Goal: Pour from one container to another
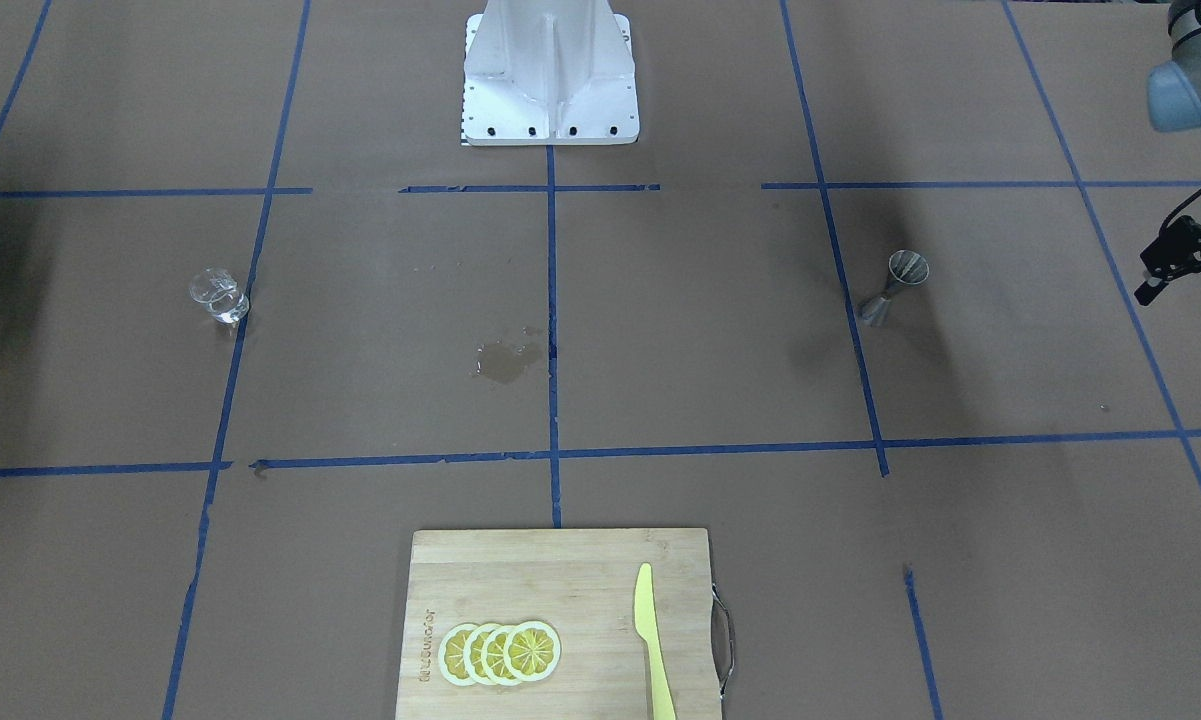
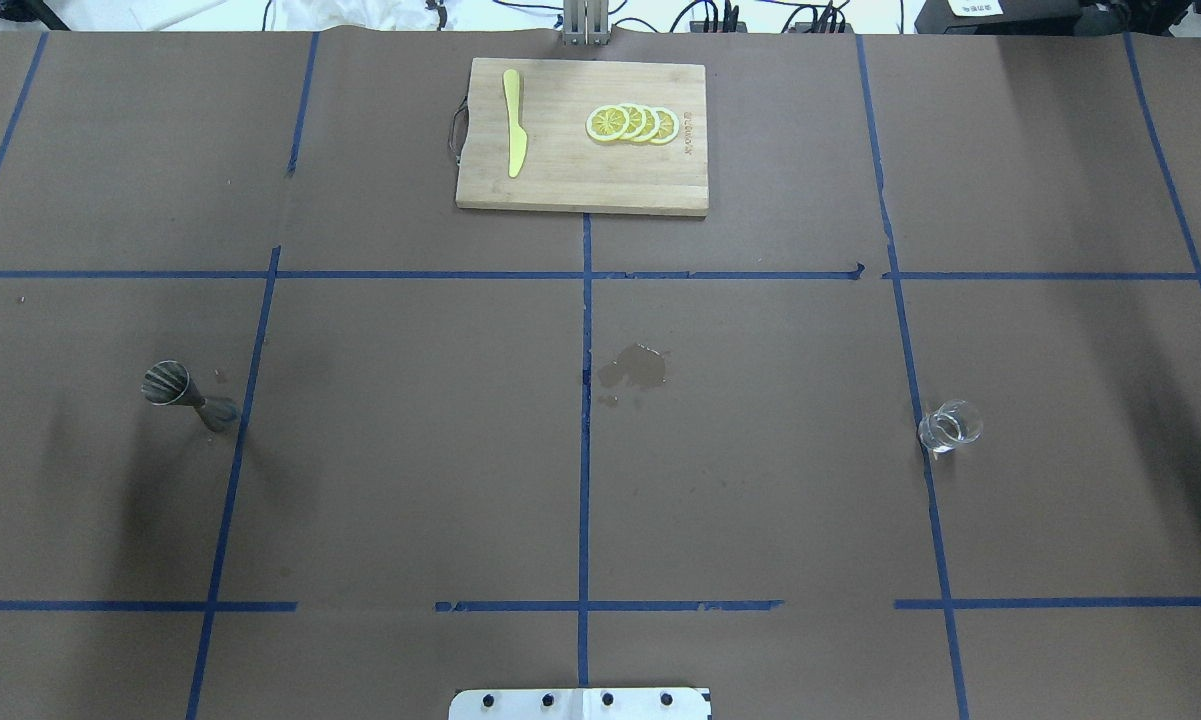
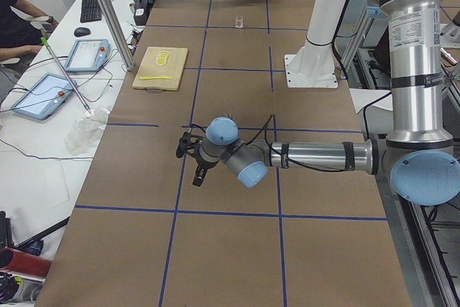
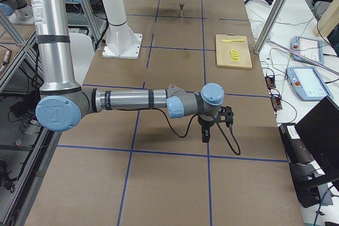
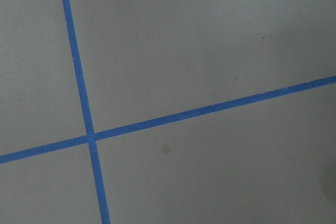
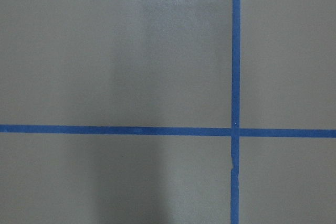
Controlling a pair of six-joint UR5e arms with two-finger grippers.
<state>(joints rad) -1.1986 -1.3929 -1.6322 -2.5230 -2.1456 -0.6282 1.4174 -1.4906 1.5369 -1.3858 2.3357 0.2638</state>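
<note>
The clear glass measuring cup (image 1: 220, 296) stands upright on the brown table on my right side, also visible from overhead (image 2: 950, 427). The grey hourglass jigger (image 1: 895, 285) stands upright on my left side (image 2: 188, 395), far from the cup. My left gripper (image 1: 1186, 298) hovers at the table's left end, well outward of the jigger, its two fingers apart and holding nothing. My right gripper (image 4: 217, 125) hangs over the table's right end, away from the cup; it is open. Both wrist views show only table and blue tape.
A wooden cutting board (image 2: 560, 185) with lemon slices (image 2: 632, 124) and a yellow knife (image 2: 514, 122) lies at the far middle. A wet spot (image 2: 636, 368) marks the table centre. The white robot base (image 1: 550, 80) stands at the near edge.
</note>
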